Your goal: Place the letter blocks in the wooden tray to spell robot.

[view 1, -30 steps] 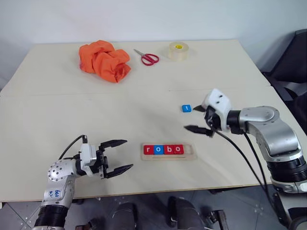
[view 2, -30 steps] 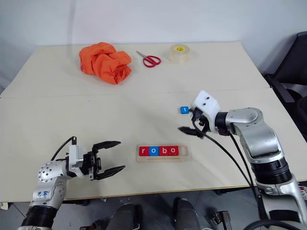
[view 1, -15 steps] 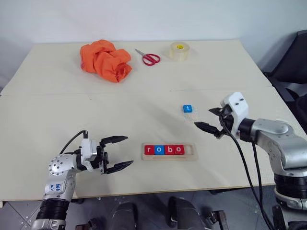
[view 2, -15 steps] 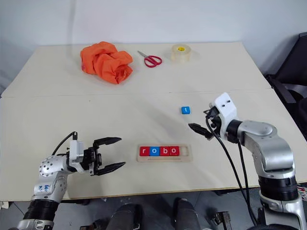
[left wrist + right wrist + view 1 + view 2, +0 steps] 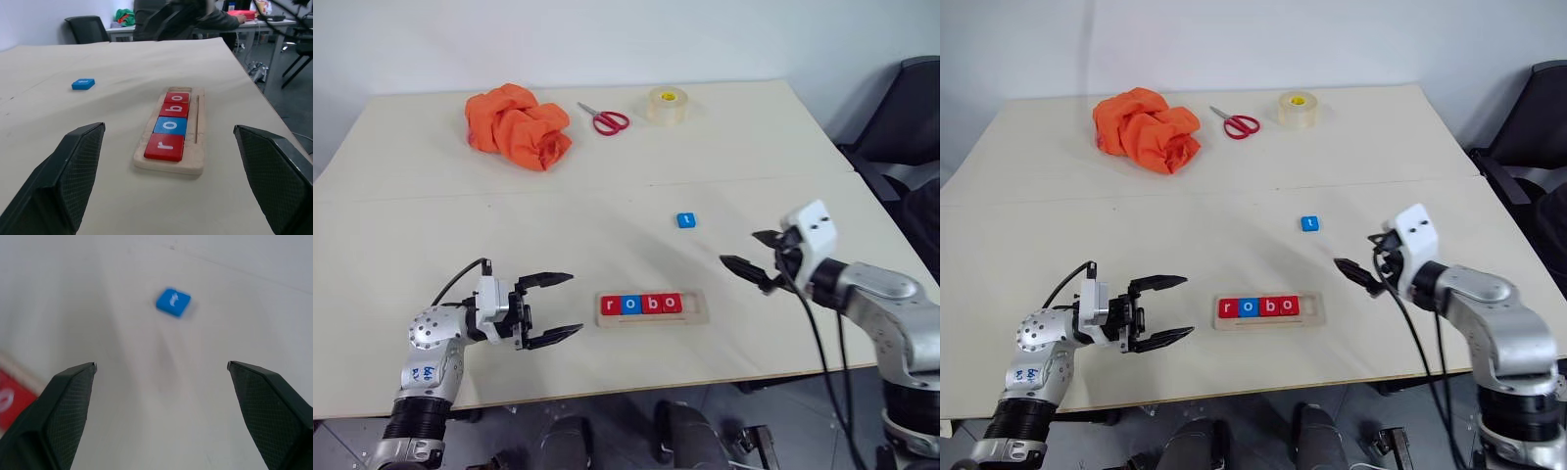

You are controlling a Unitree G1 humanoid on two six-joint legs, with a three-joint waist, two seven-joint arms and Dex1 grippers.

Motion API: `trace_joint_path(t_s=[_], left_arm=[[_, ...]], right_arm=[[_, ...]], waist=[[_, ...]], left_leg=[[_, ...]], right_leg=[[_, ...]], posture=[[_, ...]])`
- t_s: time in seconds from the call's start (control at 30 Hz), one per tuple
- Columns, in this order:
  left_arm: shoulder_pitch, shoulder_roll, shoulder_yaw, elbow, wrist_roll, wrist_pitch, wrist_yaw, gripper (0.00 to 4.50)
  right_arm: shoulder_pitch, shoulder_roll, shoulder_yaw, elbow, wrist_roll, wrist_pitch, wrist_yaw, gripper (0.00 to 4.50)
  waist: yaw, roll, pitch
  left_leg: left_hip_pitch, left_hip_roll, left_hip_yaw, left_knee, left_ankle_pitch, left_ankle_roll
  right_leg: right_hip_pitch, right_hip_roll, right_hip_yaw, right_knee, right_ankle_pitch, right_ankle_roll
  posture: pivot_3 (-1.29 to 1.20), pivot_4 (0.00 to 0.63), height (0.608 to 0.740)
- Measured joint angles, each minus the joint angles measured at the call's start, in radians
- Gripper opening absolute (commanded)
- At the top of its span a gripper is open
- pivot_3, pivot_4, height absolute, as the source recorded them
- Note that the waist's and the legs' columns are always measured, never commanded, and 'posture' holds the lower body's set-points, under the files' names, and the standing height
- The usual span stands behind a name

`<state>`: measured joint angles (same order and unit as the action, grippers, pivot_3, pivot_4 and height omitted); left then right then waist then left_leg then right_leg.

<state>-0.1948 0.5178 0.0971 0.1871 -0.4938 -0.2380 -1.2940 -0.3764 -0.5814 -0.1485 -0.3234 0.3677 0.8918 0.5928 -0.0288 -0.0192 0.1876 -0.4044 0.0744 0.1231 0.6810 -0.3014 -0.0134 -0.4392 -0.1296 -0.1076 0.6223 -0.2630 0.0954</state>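
Right end effector [image 5: 762,262]: hovering wide open, empty, right of wooden tray [image 5: 652,305].
Left end effector [image 5: 560,307]: gaping wide, facing tray.
Blue "t" block [image 5: 685,220]: lying beyond tray.

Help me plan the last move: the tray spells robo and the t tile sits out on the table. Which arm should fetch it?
The right. The right gripper is open, near the blue t tile and faces it. The left gripper sits on the tray's left side, away from the empty slot.
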Motion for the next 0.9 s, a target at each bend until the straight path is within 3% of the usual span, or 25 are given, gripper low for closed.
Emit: trace_joint_path(t_s=[0.33, 0.6, 0.83, 0.9], left_arm=[[0.047, -0.002, 0.002, -0.034, 0.001, 0.006, 0.017, 4.50], [0.087, 0.001, 0.008, -0.076, 0.001, 0.010, 0.040, 4.50], [0.113, 0.001, 0.014, -0.102, 0.001, 0.011, 0.058, 4.50], [0.119, 0.001, 0.014, -0.102, 0.001, 0.011, 0.059, 4.50]], right_arm=[[-0.276, 0.252, 0.118, 0.437, -0.173, -0.212, -0.248, 4.48], [-0.366, 0.338, 0.150, 0.680, -0.219, -0.349, -0.273, 4.48], [-0.381, 0.372, 0.149, 0.745, -0.241, -0.382, -0.326, 4.48], [-0.382, 0.381, 0.147, 0.749, -0.246, -0.387, -0.341, 4.09]], waist=[[-0.002, 0.000, 0.000], [-0.004, 0.000, 0.000], [-0.004, 0.000, 0.000], [-0.005, 0.000, 0.000]], left_leg=[[-0.002, 0.000, 0.003, 0.000, 0.000, 0.000], [-0.002, 0.000, 0.004, -0.001, 0.000, 0.000], [-0.002, 0.000, 0.004, -0.001, 0.000, 0.000], [-0.002, 0.000, 0.004, -0.001, 0.000, 0.000]], right_leg=[[-0.002, 0.000, 0.001, 0.000, 0.000, 0.000], [-0.002, 0.000, 0.002, 0.003, 0.000, 0.000], [-0.003, 0.000, 0.002, 0.003, 0.000, 0.000], [-0.003, 0.000, 0.002, 0.003, 0.000, 0.000]], posture=[[0.00, 0.150, 0.740], [0.00, 0.150, 0.740], [0.00, 0.150, 0.740], [0.00, 0.150, 0.740]])
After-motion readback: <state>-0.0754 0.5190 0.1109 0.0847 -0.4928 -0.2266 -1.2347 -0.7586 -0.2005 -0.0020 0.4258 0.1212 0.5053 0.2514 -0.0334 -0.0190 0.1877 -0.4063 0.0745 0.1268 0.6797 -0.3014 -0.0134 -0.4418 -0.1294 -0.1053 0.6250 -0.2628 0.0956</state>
